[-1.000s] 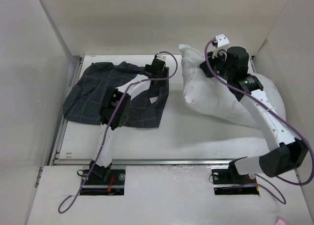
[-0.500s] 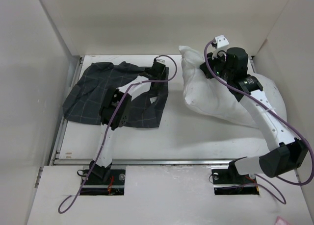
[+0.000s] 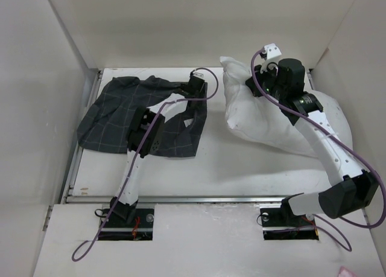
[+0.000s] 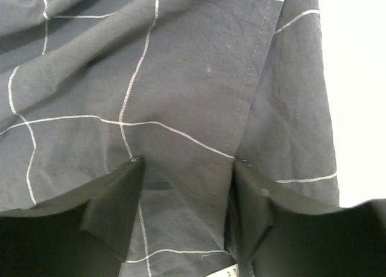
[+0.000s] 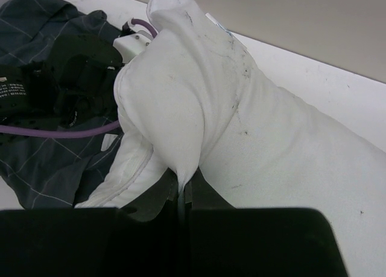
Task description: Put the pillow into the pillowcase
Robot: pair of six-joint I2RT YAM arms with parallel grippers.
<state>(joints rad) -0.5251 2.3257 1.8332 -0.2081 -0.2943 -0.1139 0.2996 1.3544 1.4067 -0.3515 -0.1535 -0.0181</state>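
The dark grid-patterned pillowcase (image 3: 114, 117) lies wrinkled on the left half of the table. My left gripper (image 3: 194, 82) is down on its far right edge. In the left wrist view the jaws (image 4: 187, 162) stand apart, pressing on the pillowcase (image 4: 181, 78), with a stitched hem running between the fingers. The off-white pillow (image 3: 265, 120) lies on the right, its left end raised. My right gripper (image 3: 254, 84) is shut on a pinched fold of the pillow (image 5: 271, 150); the fold narrows into the closed jaws (image 5: 182, 189).
White walls enclose the table on the left, back and right. A metal rail (image 3: 211, 198) runs along the near edge. A small white label (image 3: 188, 124) shows on the pillowcase. In the right wrist view, the left arm (image 5: 78, 72) and its purple cable (image 5: 54, 131) lie close beside the pillow.
The left gripper has narrowed its jaws and lowered slightly over the pillowcase edge. The right arm and pillow have not moved.
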